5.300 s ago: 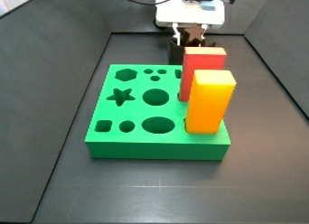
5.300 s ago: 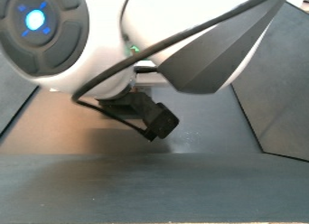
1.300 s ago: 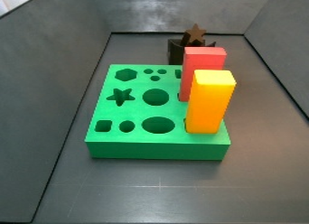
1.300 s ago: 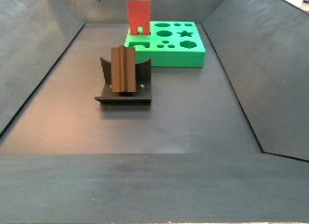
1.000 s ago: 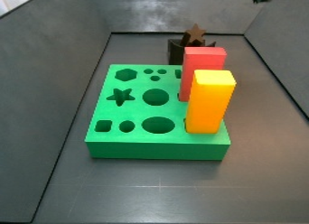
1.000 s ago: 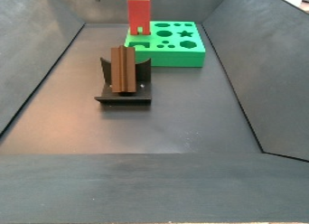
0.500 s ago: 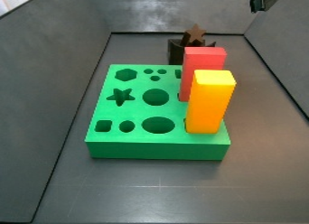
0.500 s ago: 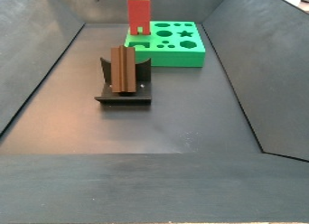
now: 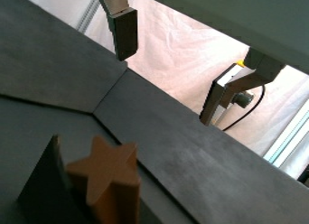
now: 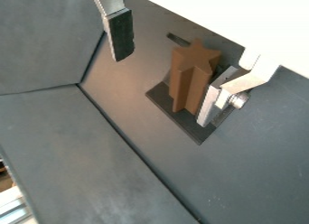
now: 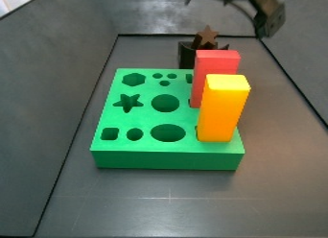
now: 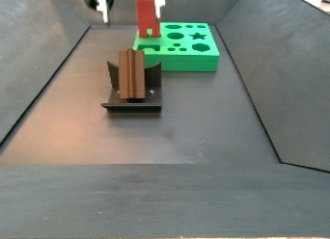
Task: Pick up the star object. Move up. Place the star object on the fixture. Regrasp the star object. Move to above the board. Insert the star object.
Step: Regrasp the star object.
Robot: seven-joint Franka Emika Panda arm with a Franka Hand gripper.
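Observation:
The star object [image 10: 191, 77], a dark-brown star-section peg, stands upright on the black fixture [image 10: 178, 120]. In both side views it shows at the fixture, beside the green board [image 11: 167, 160]: the star object [image 12: 129, 76] rests against the fixture [image 12: 133, 106], untouched. My gripper [image 10: 169, 70] hangs open above it, its two fingers spread wide with nothing between them. In a wrist view the star object [image 9: 107, 170] lies off to one side of the gripper [image 9: 173, 70]. The gripper [image 12: 98, 3] sits high in the scene, and the gripper [image 11: 266, 15] is blurred in a side view.
A red block [image 11: 216, 73] and a taller yellow-orange block [image 11: 223, 107] stand in the board near the fixture. The board [image 12: 194, 64] has star, round, hexagon and square holes. Dark sloping walls enclose the floor.
The gripper, out of the side views half a second ago but for a dark edge, has come into view at the top. The star object and fixture have not moved.

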